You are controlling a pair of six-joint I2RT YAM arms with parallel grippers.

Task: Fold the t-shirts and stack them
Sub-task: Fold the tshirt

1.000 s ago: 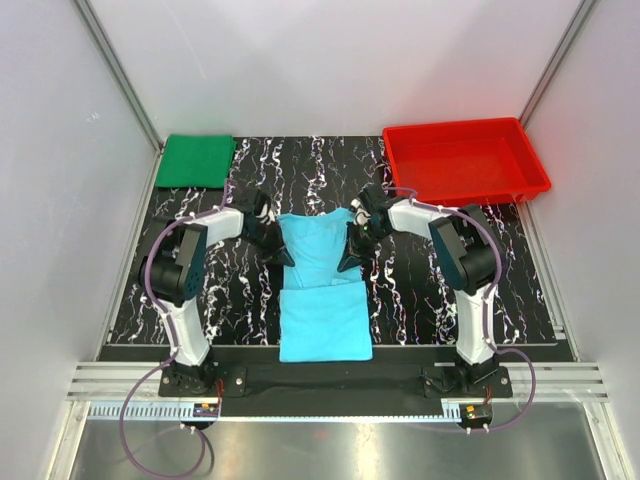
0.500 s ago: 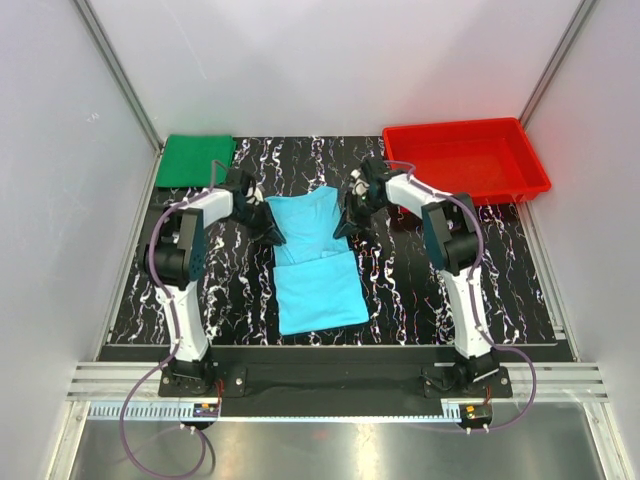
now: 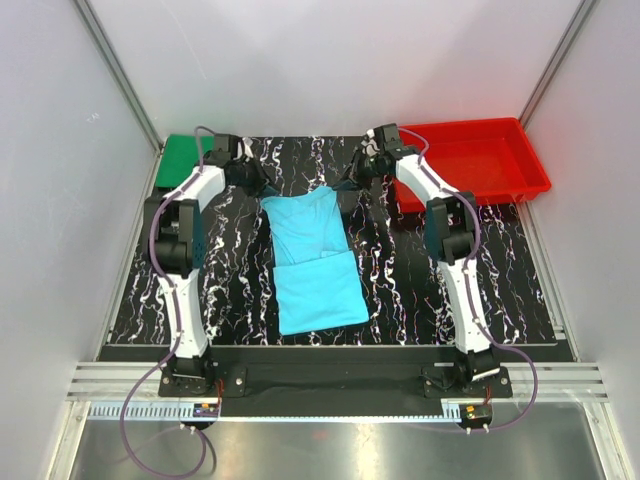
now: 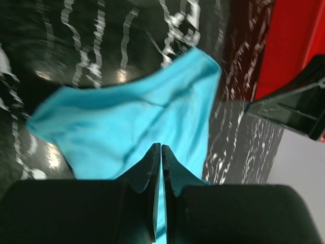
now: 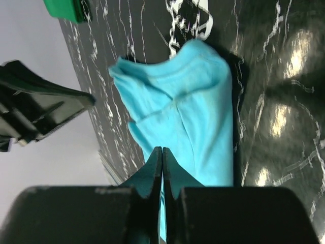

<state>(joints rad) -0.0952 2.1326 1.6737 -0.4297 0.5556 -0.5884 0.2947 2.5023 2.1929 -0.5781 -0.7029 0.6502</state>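
Observation:
The light cyan-blue t-shirt [image 3: 312,265] lies partly folded in the middle of the black marbled table, its near half a neat rectangle. My left gripper [image 3: 262,187] and right gripper [image 3: 346,182] are at its far corners, both shut with nothing between the fingers. In the left wrist view the shut gripper [image 4: 161,147] has the shirt [image 4: 132,117] spread beyond it. The right wrist view shows the same for the right gripper [image 5: 162,150] and the shirt [image 5: 188,96]. The dark green t-shirt [image 3: 178,160] lies folded at the back left, partly behind my left arm.
A red plastic tray [image 3: 520,180] stands at the back right, close to my right arm; it also shows in the left wrist view [image 4: 294,40]. White walls enclose the table on three sides.
Both grippers have moved toward the back of the table, still shut, and the cyan shirt has slid back with them, away from the near edge.

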